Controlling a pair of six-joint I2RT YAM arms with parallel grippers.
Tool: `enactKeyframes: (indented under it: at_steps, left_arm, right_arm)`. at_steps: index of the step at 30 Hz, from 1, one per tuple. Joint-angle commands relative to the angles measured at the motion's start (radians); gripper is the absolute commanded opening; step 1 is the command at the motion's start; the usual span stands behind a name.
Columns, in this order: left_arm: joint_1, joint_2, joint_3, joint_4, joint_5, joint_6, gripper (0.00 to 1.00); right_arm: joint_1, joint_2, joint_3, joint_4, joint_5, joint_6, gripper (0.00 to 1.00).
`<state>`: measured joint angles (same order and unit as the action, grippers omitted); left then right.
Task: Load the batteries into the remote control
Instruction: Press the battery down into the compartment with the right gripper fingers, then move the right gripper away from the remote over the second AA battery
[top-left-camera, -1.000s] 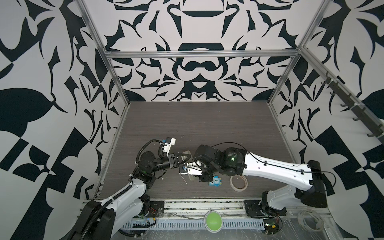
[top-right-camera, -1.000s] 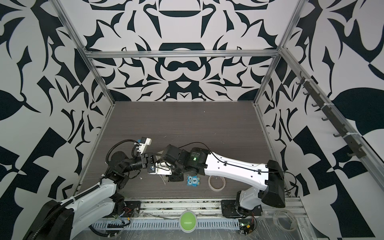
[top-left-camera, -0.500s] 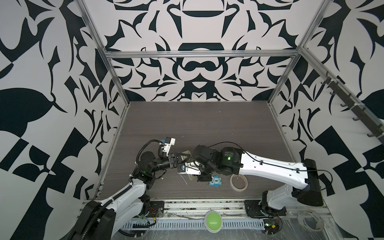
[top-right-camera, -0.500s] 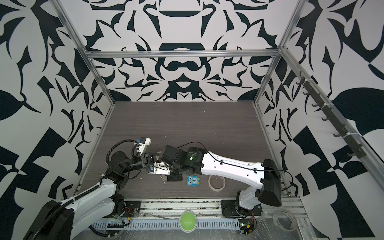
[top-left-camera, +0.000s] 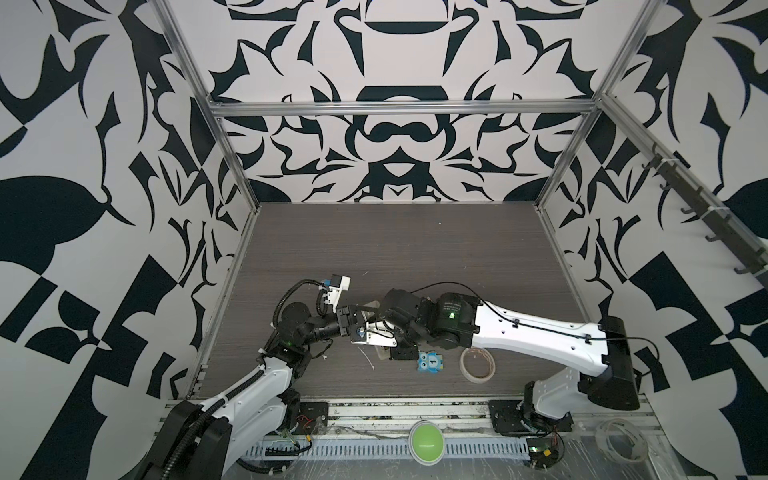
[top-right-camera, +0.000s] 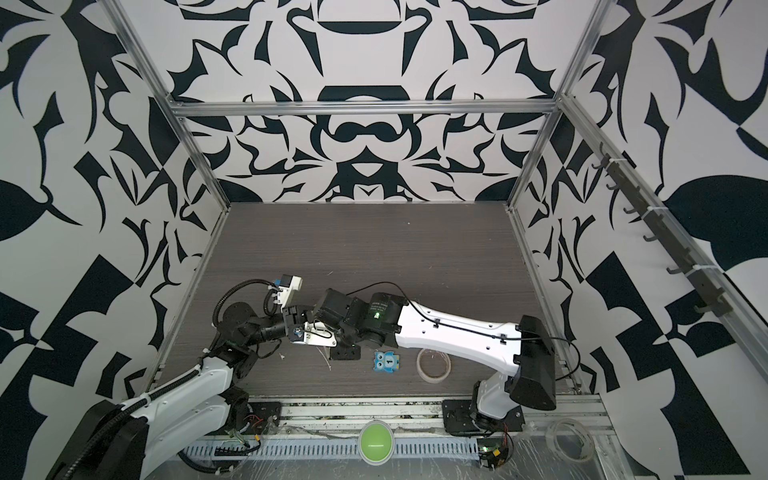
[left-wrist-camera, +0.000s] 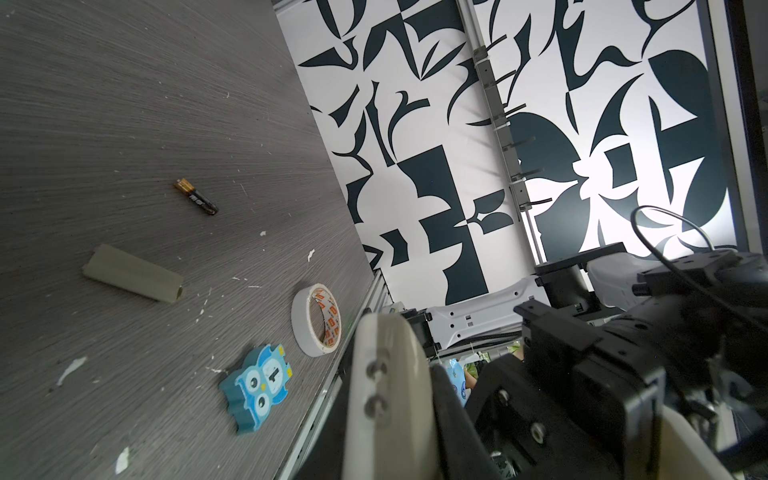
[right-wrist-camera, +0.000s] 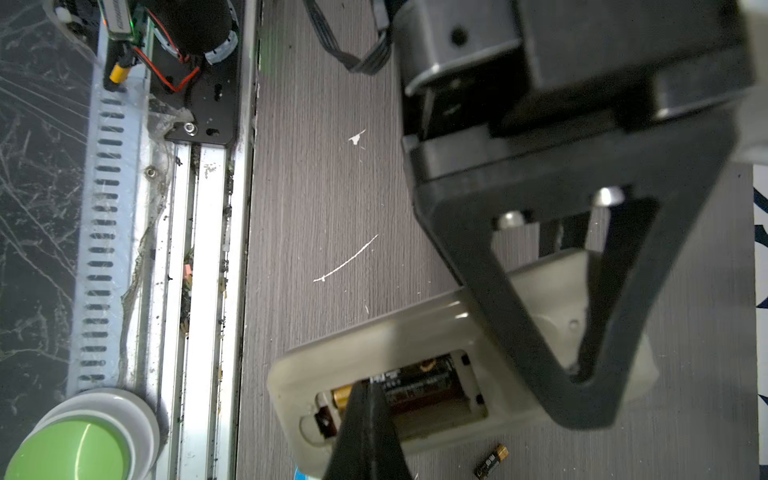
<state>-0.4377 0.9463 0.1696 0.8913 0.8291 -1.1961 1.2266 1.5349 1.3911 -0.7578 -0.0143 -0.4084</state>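
Pressing: the right gripper (right-wrist-camera: 365, 415), its tips closed to a single point with nothing between them, bears on the seated battery (right-wrist-camera: 419, 386), apparently to push it flat into the bay.
Holding: the left gripper (right-wrist-camera: 582, 370) is clamped on the remote control (right-wrist-camera: 415, 332) at the end away from the bay. This probably keeps the body from sliding under the push and leaves the bay free for the other arm.
Remote control: back upward, cover off, between the two grippers. I cannot tell whether it rests on the table (right-wrist-camera: 324, 187).
Bay: one cell is in. The slot beside it looks empty, though the tip partly hides it.
Loose battery (left-wrist-camera: 195, 201): lies on the table beyond the cover, well away from the remote control.
Cover (left-wrist-camera: 133, 272): lies flat on the table near the remote control, off it.
Bystanders: the tape roll (left-wrist-camera: 301, 320) and owl tile (left-wrist-camera: 257, 384) lie near the remote control, outside any likely path.
In the way: the pressing tip itself covers the free slot, so it would have to lift off first.
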Motion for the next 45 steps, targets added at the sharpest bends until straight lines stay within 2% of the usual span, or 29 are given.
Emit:
enactKeyframes:
  at_steps: [1, 6, 10, 12, 16, 18, 21, 26, 30, 35, 40, 45]
  left_arm:
    - [-0.011, -0.025, 0.004, 0.105, 0.052, -0.043, 0.00]
    - [-0.011, -0.034, 0.002, 0.088, 0.049, -0.034, 0.00]
    - [-0.011, -0.042, 0.004, 0.024, 0.029, 0.003, 0.00]
    - [-0.009, -0.053, 0.009, -0.043, 0.008, 0.040, 0.00]
    - [0.002, -0.091, 0.018, -0.183, -0.046, 0.111, 0.00]
    - [0.008, -0.106, 0.017, -0.219, -0.066, 0.127, 0.00]
    - [0.019, -0.127, 0.016, -0.269, -0.087, 0.148, 0.00]
    - [0.026, -0.150, 0.019, -0.328, -0.110, 0.177, 0.00]
    - [0.028, -0.165, 0.026, -0.381, -0.131, 0.207, 0.00]
    - [0.027, -0.195, 0.025, -0.431, -0.174, 0.239, 0.00]
    - [0.028, -0.210, 0.030, -0.483, -0.182, 0.267, 0.00]
    - [0.028, -0.228, 0.043, -0.555, -0.182, 0.301, 0.00]
  right_arm:
    - [-0.005, 0.041, 0.022, 0.045, 0.054, 0.017, 0.00]
    - [-0.005, 0.040, 0.024, 0.034, 0.067, 0.022, 0.00]
    - [-0.004, -0.017, 0.036, 0.034, 0.040, 0.039, 0.02]
    - [-0.004, -0.058, 0.032, 0.054, 0.013, 0.052, 0.09]
    - [-0.008, -0.120, 0.036, 0.046, 0.002, 0.082, 0.33]
    - [-0.022, -0.142, 0.036, 0.033, 0.002, 0.099, 0.39]
    - [-0.081, -0.177, 0.017, 0.025, -0.007, 0.133, 0.42]
    - [-0.282, -0.200, -0.019, 0.012, -0.081, 0.224, 0.45]
    - [-0.388, -0.166, -0.038, 0.006, -0.111, 0.262, 0.46]
    - [-0.492, -0.056, -0.044, -0.001, -0.129, 0.288, 0.47]
    - [-0.556, 0.046, -0.044, 0.013, -0.157, 0.287, 0.53]
    - [-0.578, 0.161, -0.011, -0.012, -0.099, 0.277, 0.56]
